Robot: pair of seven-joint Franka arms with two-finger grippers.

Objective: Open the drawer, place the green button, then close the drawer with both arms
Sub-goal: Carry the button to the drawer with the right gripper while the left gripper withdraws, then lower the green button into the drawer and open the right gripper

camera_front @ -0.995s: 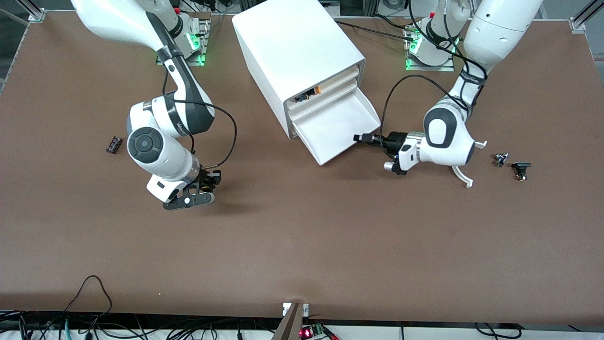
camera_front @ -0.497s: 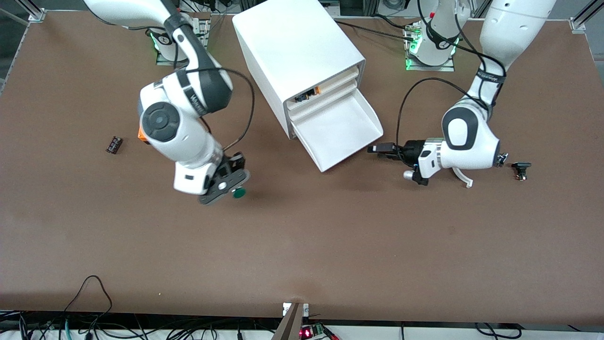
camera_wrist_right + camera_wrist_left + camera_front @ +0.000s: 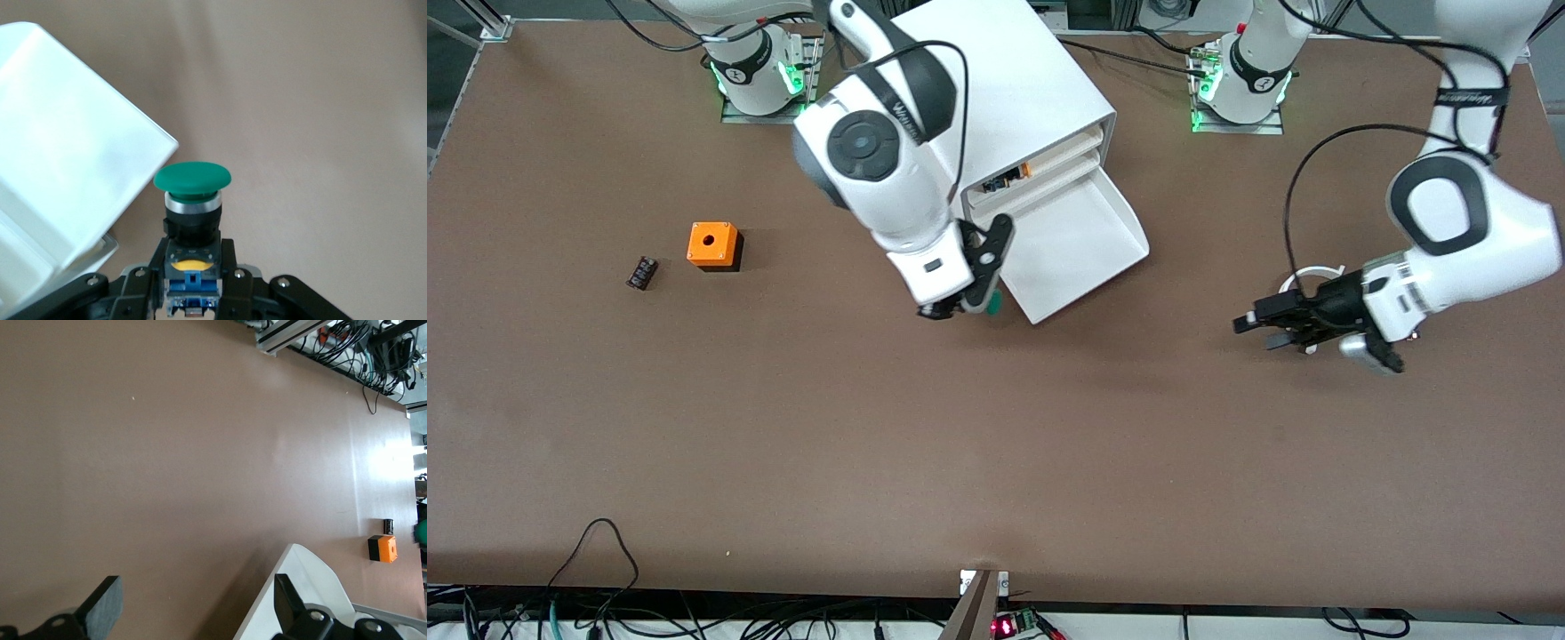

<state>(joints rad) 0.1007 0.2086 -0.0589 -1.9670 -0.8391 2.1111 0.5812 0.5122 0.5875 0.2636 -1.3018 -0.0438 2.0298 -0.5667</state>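
Note:
The drawer [image 3: 1087, 283], the lowest tier of the white cabinet [image 3: 978, 80], stands pulled out and looks empty. My right gripper [image 3: 980, 302] is shut on the button [image 3: 993, 305] and holds it over the table right beside the drawer's front corner. In the right wrist view the button's green cap [image 3: 192, 179] points away from the gripper [image 3: 193, 257], next to the white drawer wall [image 3: 73, 167]. My left gripper [image 3: 1249, 327] is open and empty over the table toward the left arm's end, apart from the drawer. Its fingers [image 3: 101, 611] stand wide apart.
An orange cube [image 3: 712, 244] with a hole and a small black part [image 3: 641, 272] lie toward the right arm's end. A white ring piece [image 3: 1309, 276] lies by the left gripper. The left wrist view shows the drawer's corner [image 3: 303, 577] and the orange cube [image 3: 382, 548].
My right gripper has lifted the button higher and carried it to the drawer's front corner, uncovering the orange cube. My left gripper has drawn back from the drawer toward its own end.

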